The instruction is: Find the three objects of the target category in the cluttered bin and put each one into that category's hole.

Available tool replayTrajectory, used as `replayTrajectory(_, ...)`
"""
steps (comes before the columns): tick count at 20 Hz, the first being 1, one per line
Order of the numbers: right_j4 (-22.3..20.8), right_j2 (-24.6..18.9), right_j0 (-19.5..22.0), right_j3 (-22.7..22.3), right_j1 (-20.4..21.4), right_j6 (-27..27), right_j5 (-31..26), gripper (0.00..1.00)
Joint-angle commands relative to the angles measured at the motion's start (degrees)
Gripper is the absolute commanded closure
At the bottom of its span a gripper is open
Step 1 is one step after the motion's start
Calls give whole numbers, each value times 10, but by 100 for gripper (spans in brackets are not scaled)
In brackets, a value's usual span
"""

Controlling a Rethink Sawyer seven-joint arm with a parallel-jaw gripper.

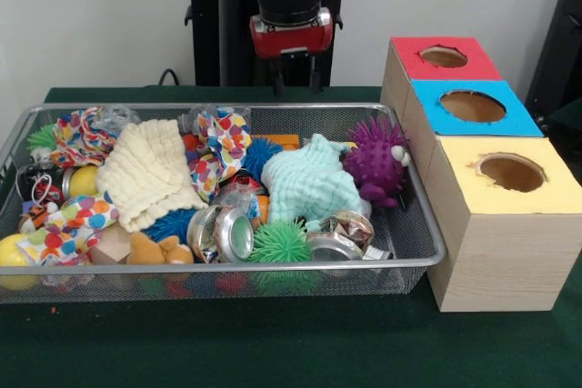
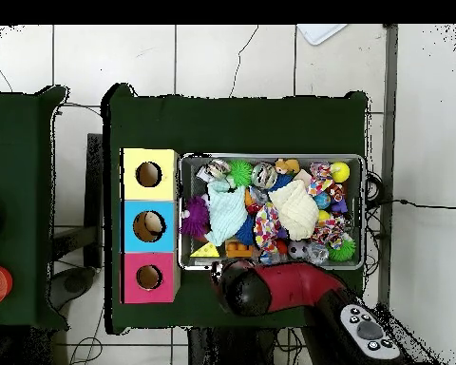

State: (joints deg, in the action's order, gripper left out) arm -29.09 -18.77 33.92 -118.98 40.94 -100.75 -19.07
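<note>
The silver wire mesh bin is packed with clutter; it also shows in the overhead view. An orange-brown plush bear lies at its front left, half buried; overhead it lies by the top rim. A yellow rounded thing sits in the front left corner; I cannot tell if it is the duckling. A tiger shows at the bin's left side. The red-surround hole tops the farthest box. My gripper hangs open and empty behind the bin's far rim, left of the red hole.
In the bin lie a purple spiky hedgehog, a mint cloth, a cream cloth, a green spiky ball and metal cans. The blue-surround hole and yellow-surround hole sit nearer the camera.
</note>
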Motion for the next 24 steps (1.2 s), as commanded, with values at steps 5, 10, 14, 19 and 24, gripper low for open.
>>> replayTrajectory(5, -77, -99, 41, 162, -83, 135, -79, 0)
replayTrajectory(10, -81, -106, 34, 191, -88, 133, -109, 0)
replayTrajectory(14, -81, -123, 44, 210, -85, 155, -135, 0)
replayTrajectory(19, -79, -162, 75, 251, -101, 218, -188, 0)
replayTrajectory(24, -82, -192, 109, 290, -103, 289, -257, 0)
